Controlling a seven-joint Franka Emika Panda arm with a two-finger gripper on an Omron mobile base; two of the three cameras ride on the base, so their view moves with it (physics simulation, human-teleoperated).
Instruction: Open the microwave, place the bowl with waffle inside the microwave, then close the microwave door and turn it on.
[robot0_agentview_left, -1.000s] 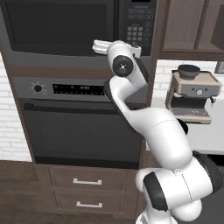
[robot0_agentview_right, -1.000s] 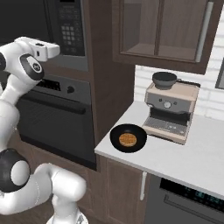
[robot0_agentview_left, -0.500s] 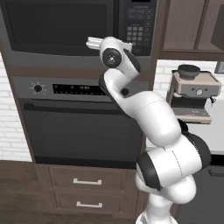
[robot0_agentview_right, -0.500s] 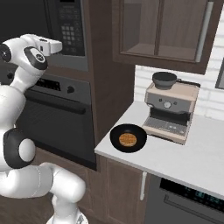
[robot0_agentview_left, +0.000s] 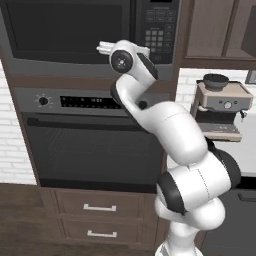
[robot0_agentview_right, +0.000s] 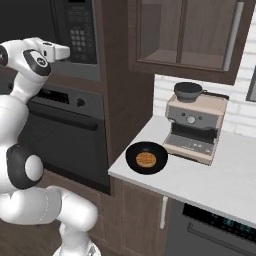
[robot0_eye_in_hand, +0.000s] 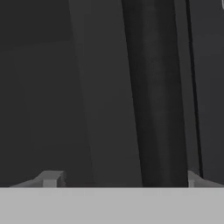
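I see the white arm's two-finger gripper raised against the built-in grey steel microwave, its wide dark-glass door shut. Jaws released: fingertips stand wide apart. The shallow black bowl with the golden waffle sits on the white counter, at 7 o'clock of the beige-and-steel coffee machine.

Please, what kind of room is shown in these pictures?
A rendered home kitchen, it seems: a built-in microwave stands above a wall oven, and a coffee machine sits on the white counter beside a bowl with waffle, under wooden cabinets.
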